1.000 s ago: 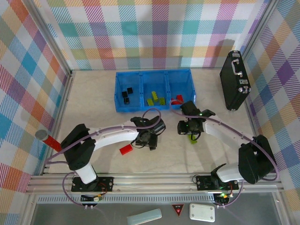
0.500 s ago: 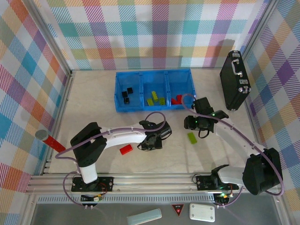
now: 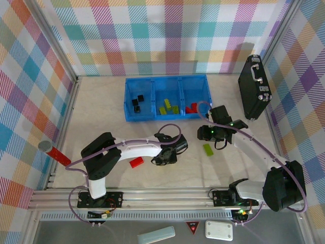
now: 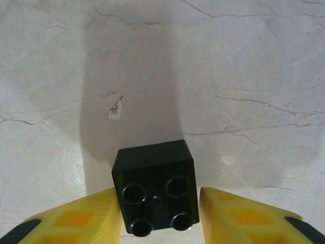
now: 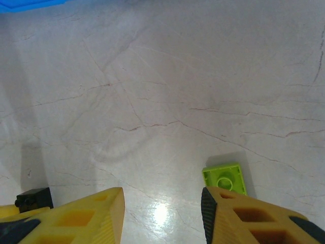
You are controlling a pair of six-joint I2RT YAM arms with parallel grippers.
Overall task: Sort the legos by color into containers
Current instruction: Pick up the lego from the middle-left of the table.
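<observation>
- Pale marbled table, boxed in by plaid walls on three sides; both arm bases sit at the near rail.
- Nearest loose piece is the red brick, lying flat and untouched, just left of the left gripper.
- Change on the left: a second ago that gripper stood farther left with its fingers wider. It has since slid right and is closing them around a black brick, one pad at each side, studs facing the wrist camera. Not yet a firm enough pinch to lift.
- Cannot tell whether the brick is off the table yet.
- Change on the right: the right gripper was low over the green brick and has pulled away toward the tray. The brick lies alone on the table, just beyond one fingertip in the wrist view. Fingers moderately apart, nothing between them.
- So three pieces are left outside: black between the left fingers, red and green loose.
- Farther back, the blue tray: left compartment holds black pieces, the middle green, the right red. The black brick belongs in the left one.
- Room: open table between left gripper and tray. The right arm stands off to the side, near the tray's red end.
- Black briefcase stands far right and a red-capped cylinder lies at the left wall, both well apart from the work.
</observation>
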